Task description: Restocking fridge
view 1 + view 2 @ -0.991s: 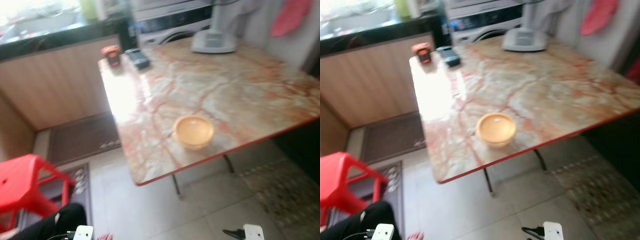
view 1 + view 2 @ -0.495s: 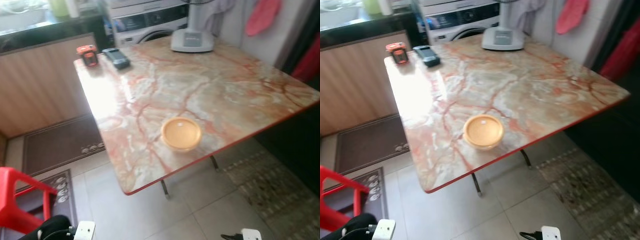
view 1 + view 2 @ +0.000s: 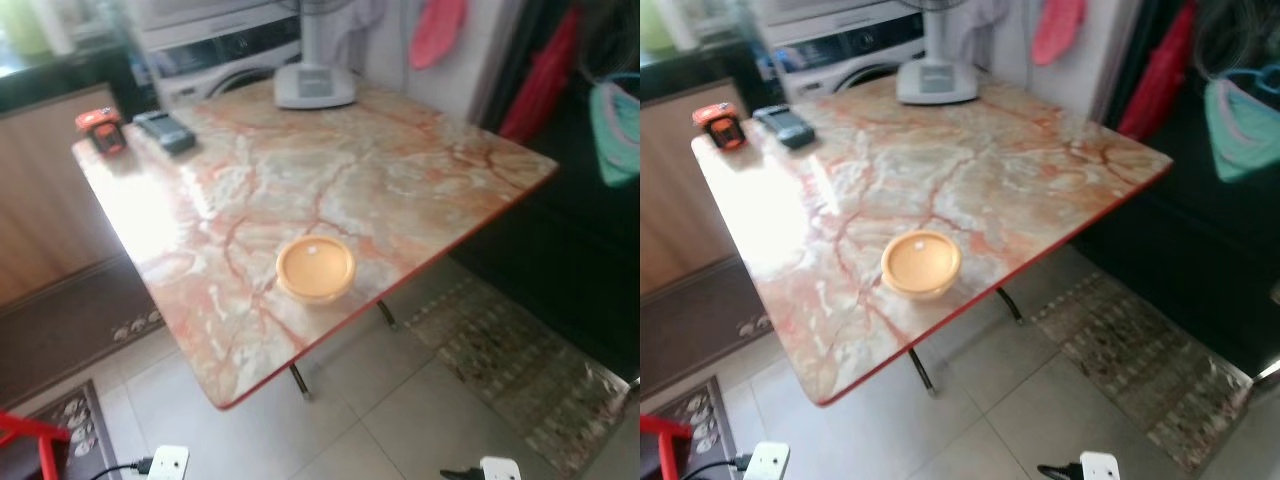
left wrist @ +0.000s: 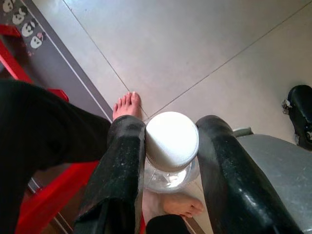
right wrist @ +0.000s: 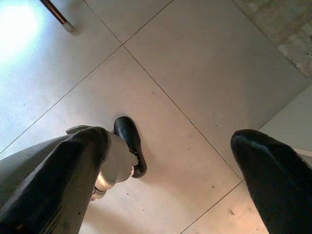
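Your left gripper (image 4: pixel 168 156) pinches a bottle (image 4: pixel 171 141) low over the floor (image 4: pixel 195 53); right gripper (image 5: pixel 165 170) hangs spread; bowl (image 3: pixel 315 269) sits on the table (image 3: pixel 400 170).

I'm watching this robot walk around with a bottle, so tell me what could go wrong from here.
1. The left gripper holds the clear bottle only by its white cap, pinched between two fingers; it might slip while the robot walks.
2. A person's bare foot lies on the floor right below that bottle, so a drop could hit it.
3. The orange bowl sits close to the table's near edge; a bump could knock it off.
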You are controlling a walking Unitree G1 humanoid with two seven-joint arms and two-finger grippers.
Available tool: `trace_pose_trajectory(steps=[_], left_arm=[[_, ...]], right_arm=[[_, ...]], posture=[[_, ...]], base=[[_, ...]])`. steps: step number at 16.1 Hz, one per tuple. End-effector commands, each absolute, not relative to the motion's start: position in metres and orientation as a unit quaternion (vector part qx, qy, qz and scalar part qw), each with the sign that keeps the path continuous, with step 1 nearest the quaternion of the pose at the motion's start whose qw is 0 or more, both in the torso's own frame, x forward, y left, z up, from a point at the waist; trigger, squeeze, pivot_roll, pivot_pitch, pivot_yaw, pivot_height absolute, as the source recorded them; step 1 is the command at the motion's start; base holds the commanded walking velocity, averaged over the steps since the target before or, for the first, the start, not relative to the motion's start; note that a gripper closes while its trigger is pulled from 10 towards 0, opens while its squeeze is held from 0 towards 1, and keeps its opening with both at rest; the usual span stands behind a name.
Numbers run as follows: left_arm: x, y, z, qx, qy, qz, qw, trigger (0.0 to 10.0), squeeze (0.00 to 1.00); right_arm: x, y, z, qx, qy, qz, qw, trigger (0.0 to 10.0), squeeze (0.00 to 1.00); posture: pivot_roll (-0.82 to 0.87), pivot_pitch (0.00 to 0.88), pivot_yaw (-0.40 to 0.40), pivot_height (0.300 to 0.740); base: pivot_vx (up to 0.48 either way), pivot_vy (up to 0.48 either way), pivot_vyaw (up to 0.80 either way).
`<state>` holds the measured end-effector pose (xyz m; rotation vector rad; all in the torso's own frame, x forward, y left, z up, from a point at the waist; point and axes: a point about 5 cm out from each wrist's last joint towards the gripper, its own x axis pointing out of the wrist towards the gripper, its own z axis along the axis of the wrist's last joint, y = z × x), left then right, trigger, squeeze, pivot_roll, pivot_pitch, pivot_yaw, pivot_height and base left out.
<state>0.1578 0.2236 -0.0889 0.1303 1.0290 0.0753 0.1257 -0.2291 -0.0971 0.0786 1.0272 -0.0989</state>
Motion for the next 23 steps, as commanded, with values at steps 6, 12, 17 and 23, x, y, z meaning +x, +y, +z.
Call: trace_pose_trajectory(steps=[6, 12, 17, 23], left_arm=[[0.1511, 0.2287, -0.0908, 0.064, 0.504, 0.046, 0.860, 10.0, 0.00], [0.1513, 0.2287, -0.0909, 0.069, 0.506, 0.046, 0.858, 10.0, 0.00], [0.1521, 0.2283, -0.0907, 0.068, 0.507, 0.046, 0.858, 10.0, 0.00], [0.1523, 0.2284, -0.0906, 0.068, 0.506, 0.046, 0.858, 10.0, 0.00]], right_arm=[[0.1248, -0.2284, -0.0977, 0.038, 0.496, -0.041, 0.866, 10.0, 0.00], [0.1254, -0.2295, -0.0973, 0.038, 0.497, -0.038, 0.866, 10.0, 0.00], [0.1268, -0.2298, -0.0966, 0.039, 0.493, -0.038, 0.868, 10.0, 0.00], [0.1263, -0.2303, -0.0968, 0.039, 0.494, -0.044, 0.868, 10.0, 0.00]], posture=[[-0.03, 0.023, 0.069, 0.740], [-0.03, 0.025, 0.068, 0.740], [-0.03, 0.023, 0.068, 0.740], [-0.02, 0.015, 0.070, 0.740]], base=[[0.000, 0.000, -0.79], [0.000, 0.000, -0.79], [0.000, 0.000, -0.28], [0.000, 0.000, 0.00]])
